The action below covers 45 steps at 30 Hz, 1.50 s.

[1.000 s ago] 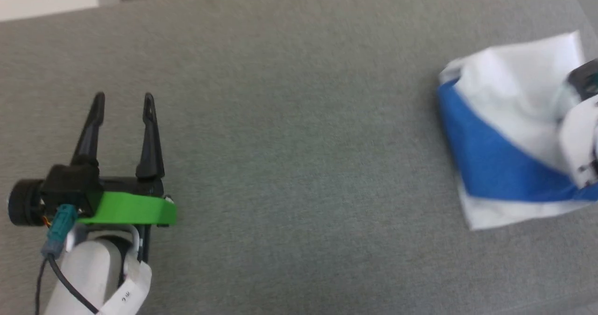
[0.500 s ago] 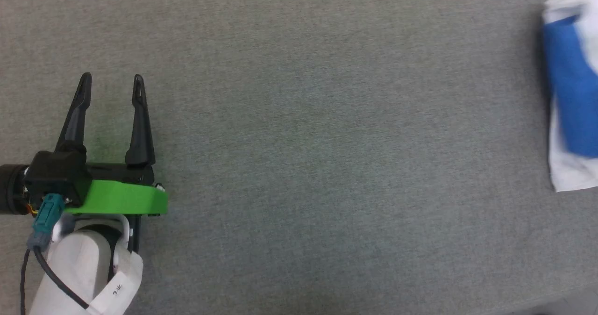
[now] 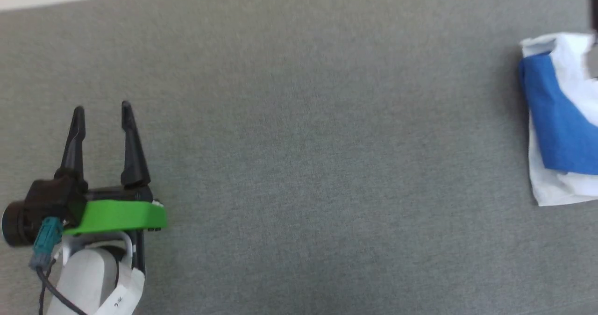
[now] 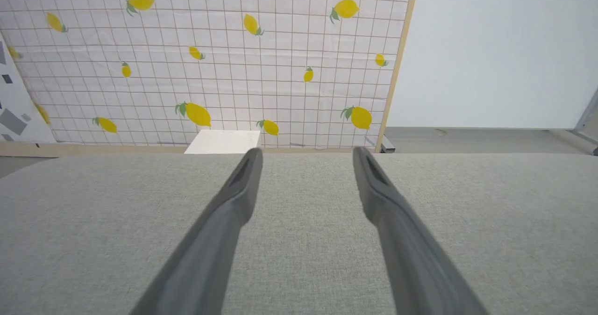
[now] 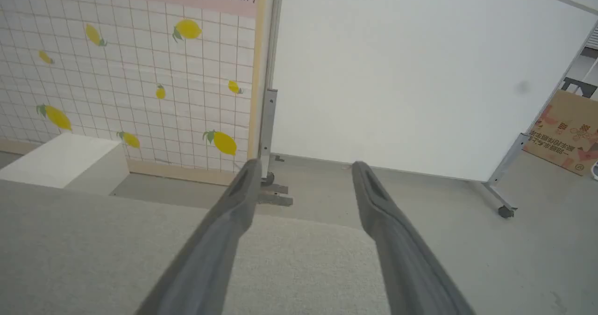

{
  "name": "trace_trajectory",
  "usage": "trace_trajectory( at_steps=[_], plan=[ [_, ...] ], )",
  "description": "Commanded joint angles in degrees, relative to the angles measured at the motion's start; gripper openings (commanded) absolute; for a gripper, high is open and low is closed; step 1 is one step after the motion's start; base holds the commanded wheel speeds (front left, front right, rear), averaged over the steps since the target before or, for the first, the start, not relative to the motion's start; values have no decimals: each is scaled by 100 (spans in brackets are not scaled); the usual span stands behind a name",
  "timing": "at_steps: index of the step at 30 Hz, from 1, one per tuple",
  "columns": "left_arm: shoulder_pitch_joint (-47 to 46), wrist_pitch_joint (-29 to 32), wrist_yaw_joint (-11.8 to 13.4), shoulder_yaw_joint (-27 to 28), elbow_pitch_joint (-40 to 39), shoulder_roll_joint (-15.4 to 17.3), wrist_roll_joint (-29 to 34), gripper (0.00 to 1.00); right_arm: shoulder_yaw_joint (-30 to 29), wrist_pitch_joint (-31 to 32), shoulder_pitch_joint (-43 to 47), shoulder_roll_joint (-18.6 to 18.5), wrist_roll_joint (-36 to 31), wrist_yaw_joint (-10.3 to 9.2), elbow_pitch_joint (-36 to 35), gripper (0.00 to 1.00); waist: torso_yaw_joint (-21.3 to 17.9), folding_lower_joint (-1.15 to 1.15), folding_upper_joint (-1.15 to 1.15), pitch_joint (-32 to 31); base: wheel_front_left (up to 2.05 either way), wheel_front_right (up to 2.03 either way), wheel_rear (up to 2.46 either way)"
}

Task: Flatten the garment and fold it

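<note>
The garment (image 3: 556,118) lies at the far right of the grey table (image 3: 299,165), partly cut off by the edge of the head view. It is gathered into a compact bundle, with a blue band running across white cloth and a white corner sticking out below. It looks more like a loosely folded packet than a spread-out shirt, so the folding seems to be well along, though the hidden part leaves that uncertain.

The left end effector (image 3: 102,107) hovers over bare table at the lower left, well apart from the garment. Its two fingers are spread wide with nothing between them, probably parked there to keep out of the way. The right end effector (image 5: 306,163) is also spread wide and holds nothing. It points past the table's far edge toward the floor and a plain white board, which suggests it is raised clear of the cloth.
</note>
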Motion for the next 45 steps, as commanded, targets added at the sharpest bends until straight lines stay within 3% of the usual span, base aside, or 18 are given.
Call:
trace_trajectory(
  at_steps=[1,10,15,27,36,37,45],
  plan=[
    [111,-56,33,57,21,-25,-25,100,-7,-191,183,250,41,-9,-103,100,136,0,0,-707,0,0,0],
    [521,-152,61,273,139,-261,-222,100,42,-962,1146,1796,-35,-9,-693,100,398,0,0,-1524,0,0,0],
    [701,-164,-13,280,209,-430,-308,100,213,-1263,1828,2295,-41,-9,-818,100,457,0,0,-1767,0,0,0],
    [987,-169,-223,289,484,-789,-262,100,305,-1539,3181,2427,-133,-9,-655,100,450,0,0,-2008,0,0,0],
    [1141,-169,-366,173,874,-914,-151,100,167,-1550,3472,2428,-241,-9,-284,100,442,0,0,-2017,0,0,0],
    [1082,-145,-339,167,885,-901,-223,0,167,-1525,3442,2420,-216,-1,-280,0,442,0,0,-2018,0,0,0],
    [1077,-100,-350,162,884,-908,-183,0,153,-1484,3471,2419,-257,0,-330,0,456,0,0,-2022,0,0,0]
  ],
)
